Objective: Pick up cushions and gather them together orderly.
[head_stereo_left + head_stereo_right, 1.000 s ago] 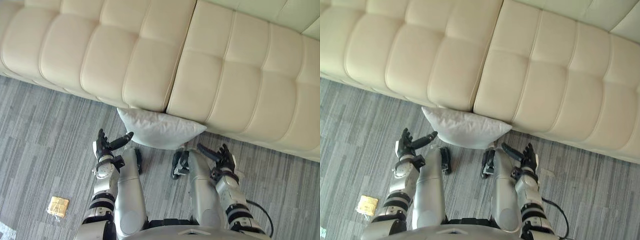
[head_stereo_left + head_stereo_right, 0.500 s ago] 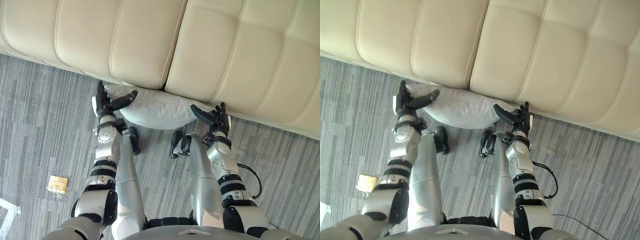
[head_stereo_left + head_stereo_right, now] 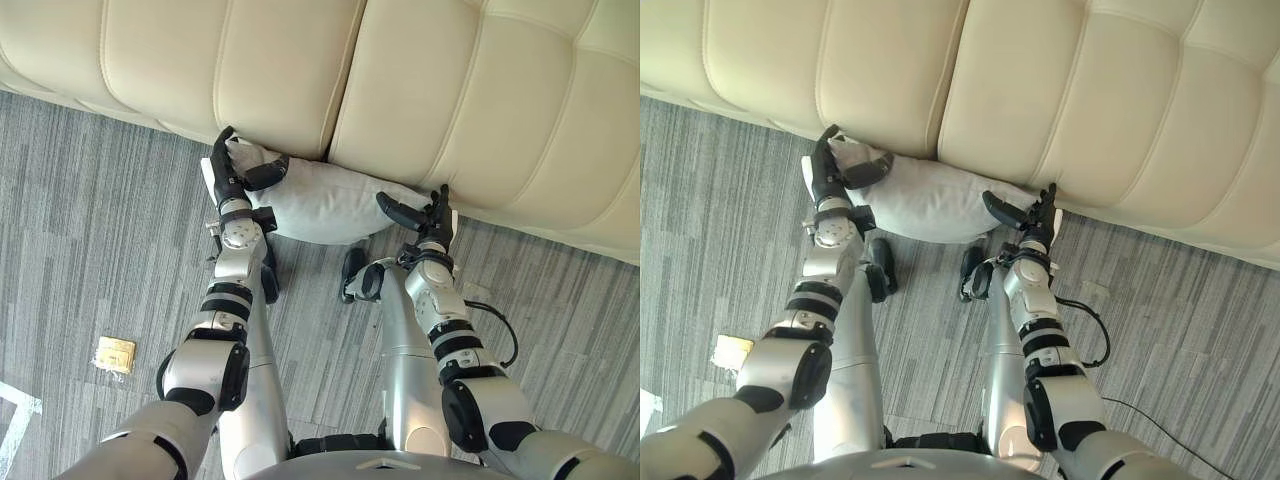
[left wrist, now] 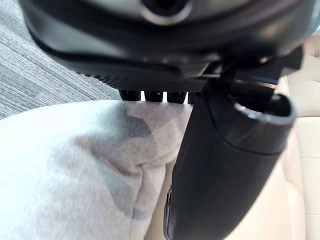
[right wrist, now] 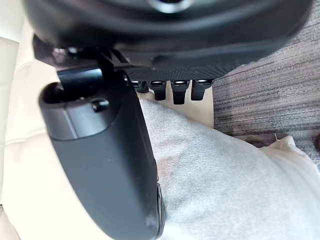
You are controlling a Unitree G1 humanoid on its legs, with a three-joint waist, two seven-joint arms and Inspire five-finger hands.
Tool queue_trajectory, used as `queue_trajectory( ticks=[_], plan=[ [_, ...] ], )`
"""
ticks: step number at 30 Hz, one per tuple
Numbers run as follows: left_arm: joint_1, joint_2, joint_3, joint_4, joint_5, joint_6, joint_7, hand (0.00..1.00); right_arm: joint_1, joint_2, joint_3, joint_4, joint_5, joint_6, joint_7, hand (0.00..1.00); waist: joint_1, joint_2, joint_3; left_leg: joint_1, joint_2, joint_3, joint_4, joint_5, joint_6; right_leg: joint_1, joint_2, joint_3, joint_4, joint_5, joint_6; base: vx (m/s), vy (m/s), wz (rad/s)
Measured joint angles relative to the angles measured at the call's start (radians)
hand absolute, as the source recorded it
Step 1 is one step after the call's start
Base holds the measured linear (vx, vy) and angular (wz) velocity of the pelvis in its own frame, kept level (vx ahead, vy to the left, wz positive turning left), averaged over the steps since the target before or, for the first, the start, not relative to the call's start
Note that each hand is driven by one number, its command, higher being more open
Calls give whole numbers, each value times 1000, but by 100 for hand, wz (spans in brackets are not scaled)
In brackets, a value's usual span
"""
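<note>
Directly at 12 o'clock, the cushion (image 3: 325,205) lay on the floor (image 3: 100,230) against the sofa (image 3: 450,100) front. The left hand (image 3: 230,180) pinched its 9 o'clock end between thumb and fingers. The right hand (image 3: 432,228) was spread at its 3 o'clock end, thumb on top.

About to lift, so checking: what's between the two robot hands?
The grey cushion, against the sofa, spans from left robot hand to right robot hand; left eye view shows it.

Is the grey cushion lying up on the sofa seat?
No, the cushion lies on the carpet against the sofa front, between the left hand and the right hand.
</note>
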Motion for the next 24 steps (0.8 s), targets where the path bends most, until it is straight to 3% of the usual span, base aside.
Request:
queue_trajectory(
  ticks=[6,10,16,19,24],
  plan=[
    [-47,-8,0,62,0,22,0,0,-37,-19,44,99,3,45,26,0,4,4,0,21,-2,9,-53,38,2,10,2,-3,-41,29,-4,-34,29,-1],
    [-49,-37,-44,76,-5,31,0,0,-18,-18,186,178,9,116,71,0,32,40,2,35,0,6,-77,57,-4,21,14,-10,-68,42,-19,21,11,-2],
    [-54,-38,-73,63,-13,31,12,0,-6,-19,252,178,54,123,74,0,33,45,1,89,4,1,-103,58,-7,78,26,-15,-98,44,-16,32,41,-2],
    [-37,-38,-78,22,-21,31,24,0,-1,-19,290,165,77,132,73,0,35,46,1,107,5,1,-110,57,-9,96,28,-16,-109,43,-12,8,56,-1],
    [39,-34,-100,-161,-44,31,44,0,75,-18,316,-17,91,157,45,0,42,53,3,172,10,-6,-138,53,-14,175,36,-30,-156,50,-12,25,69,2]
  ],
)
